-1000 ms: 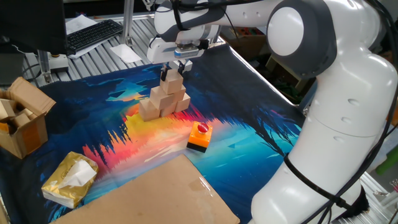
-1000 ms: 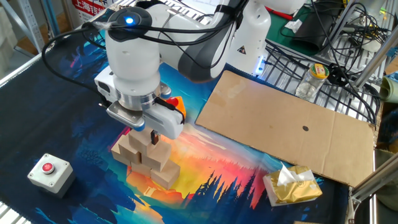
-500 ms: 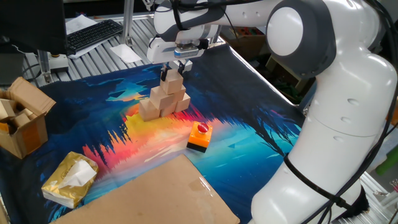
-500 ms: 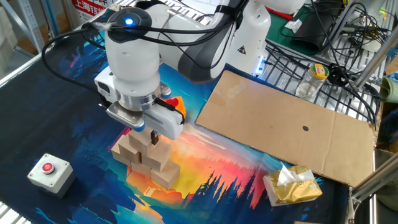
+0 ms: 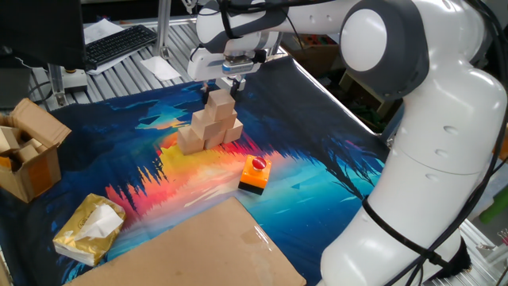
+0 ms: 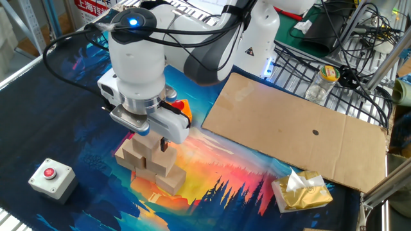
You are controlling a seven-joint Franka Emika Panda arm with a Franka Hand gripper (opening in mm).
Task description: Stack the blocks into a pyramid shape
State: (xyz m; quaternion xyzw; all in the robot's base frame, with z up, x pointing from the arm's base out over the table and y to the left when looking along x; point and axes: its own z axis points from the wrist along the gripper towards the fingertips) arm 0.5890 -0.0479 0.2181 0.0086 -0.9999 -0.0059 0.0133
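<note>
Several plain tan wooden blocks point(image 5: 209, 127) stand stacked as a pyramid on the colourful mat, with a single top block point(image 5: 221, 102) at the peak. In the other fixed view the stack point(image 6: 146, 161) lies partly hidden under the gripper. My gripper point(image 5: 225, 83) is open and empty just above the top block, its fingers clear of the block's sides. In the other fixed view the gripper point(image 6: 154, 142) hangs right over the stack, with one dark fingertip point(image 6: 164, 145) showing.
An orange-and-black box with a red button point(image 5: 255, 174) sits in front of the stack. A grey button box point(image 6: 50, 176) lies near the mat edge. A cardboard sheet point(image 5: 198, 246), a yellow tissue pack point(image 5: 89, 228) and a brown cardboard box point(image 5: 28, 155) lie around.
The gripper has let go of the top block, which stays on the stack. The blocks have not moved.
</note>
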